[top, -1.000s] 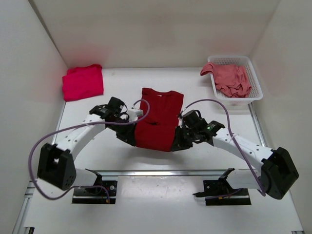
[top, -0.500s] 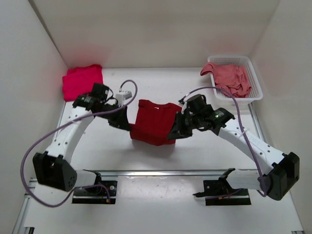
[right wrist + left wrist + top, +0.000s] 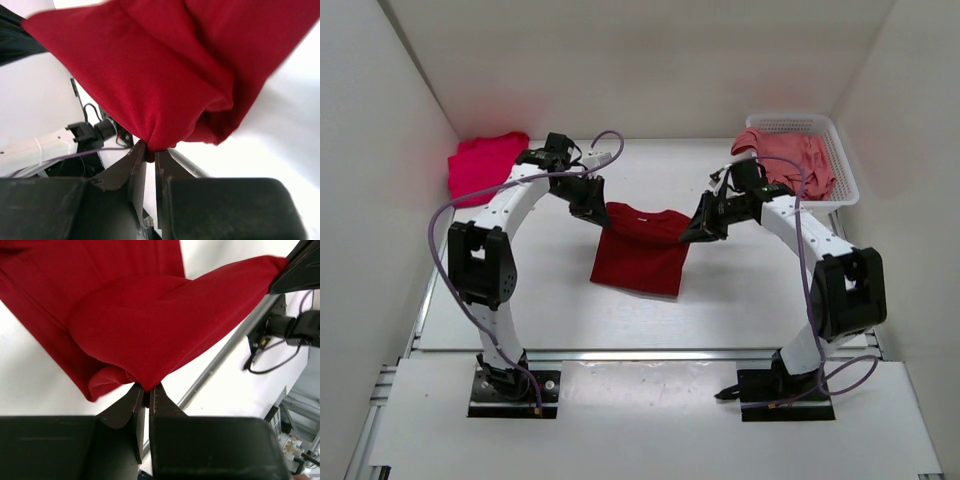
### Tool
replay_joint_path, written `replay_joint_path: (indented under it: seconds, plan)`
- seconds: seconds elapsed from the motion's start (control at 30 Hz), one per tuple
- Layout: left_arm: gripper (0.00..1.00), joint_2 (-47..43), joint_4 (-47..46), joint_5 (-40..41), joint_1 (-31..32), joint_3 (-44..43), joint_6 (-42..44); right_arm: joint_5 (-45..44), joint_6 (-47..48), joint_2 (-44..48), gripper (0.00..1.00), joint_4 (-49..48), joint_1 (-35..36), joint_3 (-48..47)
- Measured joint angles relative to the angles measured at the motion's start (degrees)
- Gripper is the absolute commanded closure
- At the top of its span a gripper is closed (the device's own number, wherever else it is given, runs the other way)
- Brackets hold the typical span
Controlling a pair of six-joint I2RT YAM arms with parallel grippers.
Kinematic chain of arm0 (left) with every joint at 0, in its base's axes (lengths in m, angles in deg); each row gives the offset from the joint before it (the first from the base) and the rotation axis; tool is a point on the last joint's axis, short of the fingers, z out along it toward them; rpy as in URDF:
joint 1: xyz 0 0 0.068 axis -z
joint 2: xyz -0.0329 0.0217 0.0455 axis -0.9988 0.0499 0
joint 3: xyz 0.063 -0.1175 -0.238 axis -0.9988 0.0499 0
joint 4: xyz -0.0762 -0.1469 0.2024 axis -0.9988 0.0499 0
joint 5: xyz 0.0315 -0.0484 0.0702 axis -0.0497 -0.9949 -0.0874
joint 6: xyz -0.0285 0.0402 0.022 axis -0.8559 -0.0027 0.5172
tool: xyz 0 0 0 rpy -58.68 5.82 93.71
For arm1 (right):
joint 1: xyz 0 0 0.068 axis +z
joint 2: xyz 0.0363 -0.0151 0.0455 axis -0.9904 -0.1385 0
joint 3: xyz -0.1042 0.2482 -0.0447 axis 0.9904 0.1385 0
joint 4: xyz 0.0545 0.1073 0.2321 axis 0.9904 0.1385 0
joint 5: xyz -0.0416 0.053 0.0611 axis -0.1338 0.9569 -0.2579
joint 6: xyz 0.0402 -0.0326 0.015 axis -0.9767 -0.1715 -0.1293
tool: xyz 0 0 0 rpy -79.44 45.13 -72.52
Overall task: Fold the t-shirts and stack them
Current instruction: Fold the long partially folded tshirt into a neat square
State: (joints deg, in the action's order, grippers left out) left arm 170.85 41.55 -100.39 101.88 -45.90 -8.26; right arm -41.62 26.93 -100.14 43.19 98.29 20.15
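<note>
Top external view: left of the basket, clamping the dark crimson t-shirt by thin corner bites in left gripper and right gripper; may slip free, ruining the fold.

Bright, even overhead light; shadows on the table are faint. In the right wrist view the shirt blurs at upper right.
</note>
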Motion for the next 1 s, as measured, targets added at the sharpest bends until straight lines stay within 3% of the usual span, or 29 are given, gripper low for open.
replay_joint_path:
  seconds: [0.37, 0.5, 0.6, 0.8, 0.87, 0.93, 1.0]
  plan:
    - [1.00, 10.8, -3.0, 1.1, -0.6, -9.8, -3.3, 3.7, 4.9, -16.5, 1.00, -1.5, -5.4, -11.5]
    - [1.00, 13.6, -4.2, 2.2, -1.1, -11.6, -3.8, 3.7, 5.7, -24.6, 0.92, -1.0, -6.0, -19.0]
    - [0.97, 15.4, -5.4, 3.6, -1.4, -12.3, -4.8, 2.7, 6.1, -29.7, 0.75, -0.1, -6.4, -25.3]
    - [0.66, 19.0, -7.6, 8.9, -3.1, -13.6, -6.3, -1.5, 7.1, -38.5, 0.59, 1.6, -7.7, -40.1]
    - [0.28, 19.8, -8.4, 11.1, -4.0, -14.0, -6.5, -3.8, 7.8, -41.6, 0.58, 4.0, -7.7, -46.8]
    - [0.01, 19.8, -9.0, 13.3, -4.9, -14.0, -6.7, -6.9, 9.1, -43.5, 0.61, 6.1, -7.5, -52.6]
    - [0.01, 19.1, -11.1, 15.1, -5.8, -13.6, -7.3, -10.0, 10.7, -43.5, 0.74, 8.1, -6.6, -55.5]
